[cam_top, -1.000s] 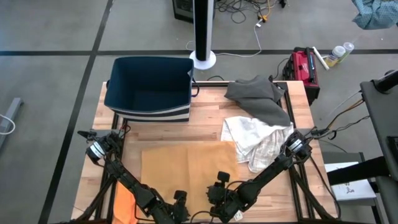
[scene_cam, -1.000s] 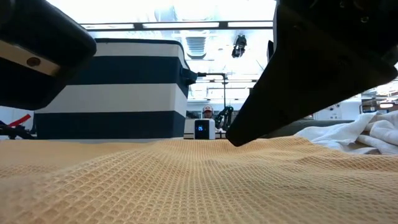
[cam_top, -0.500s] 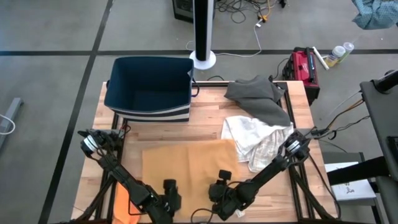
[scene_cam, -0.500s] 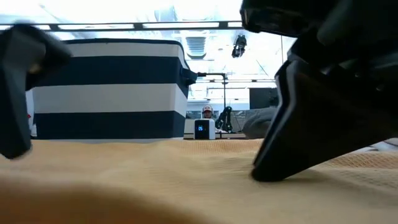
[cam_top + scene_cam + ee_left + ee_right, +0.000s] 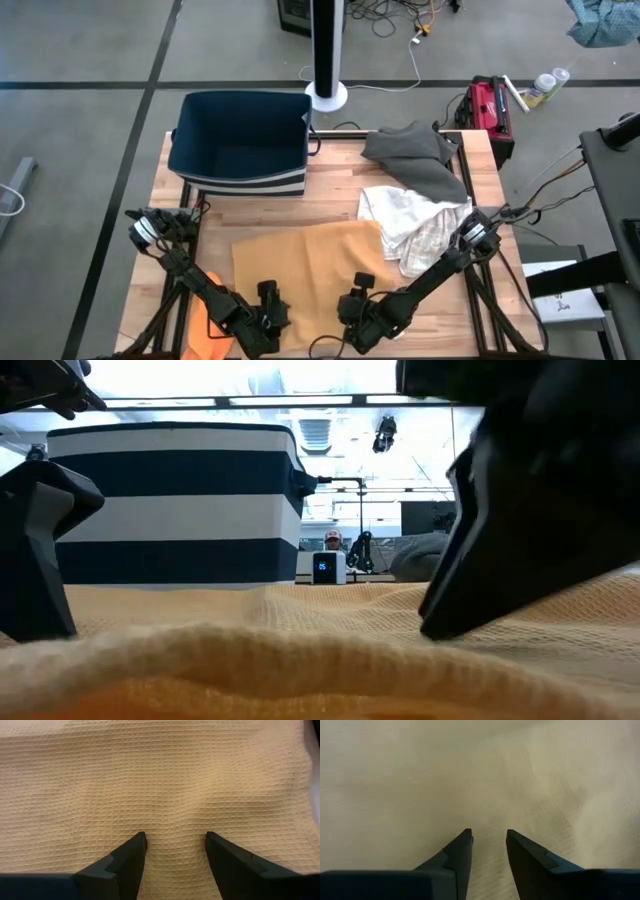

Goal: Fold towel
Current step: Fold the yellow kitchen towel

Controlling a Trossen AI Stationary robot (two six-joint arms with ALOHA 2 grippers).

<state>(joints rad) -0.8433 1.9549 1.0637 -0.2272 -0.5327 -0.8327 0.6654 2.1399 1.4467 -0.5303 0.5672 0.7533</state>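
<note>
A tan waffle towel (image 5: 300, 265) lies spread on the wooden table, with its near part rumpled into a low ridge (image 5: 300, 660). My left gripper (image 5: 268, 305) stands open on the towel's near-left part, and the weave fills its wrist view (image 5: 160, 780). My right gripper (image 5: 357, 305) is down on the towel's near edge, a little right of the middle. Its fingers stand narrowly apart with cloth seen through the gap (image 5: 489, 835). My left gripper rests both open fingertips (image 5: 137, 842) on the towel's upper face, slanting down from the near side. A flat stretch of cloth (image 5: 175, 845) lies between them, unpinched, on the table. My right gripper holds its two fingers apart over the towel, slanting down from the near side. Whether they pinch any of it, one layer or several, I cannot tell. The rest of the towel lies slack on the table.
A navy-and-white striped basket (image 5: 240, 140) stands at the far left. A grey cloth (image 5: 412, 152) and a white patterned cloth (image 5: 410, 225) lie heaped at the far right, the white one touching the towel's right edge. An orange cloth (image 5: 205, 325) shows at the near left.
My left gripper has gone toward the table's far edge and come down on the towel. The towel's near part has bunched into a ridge and its left edge now runs slanted, while its far edge has stayed put. My right gripper has hardly moved.
</note>
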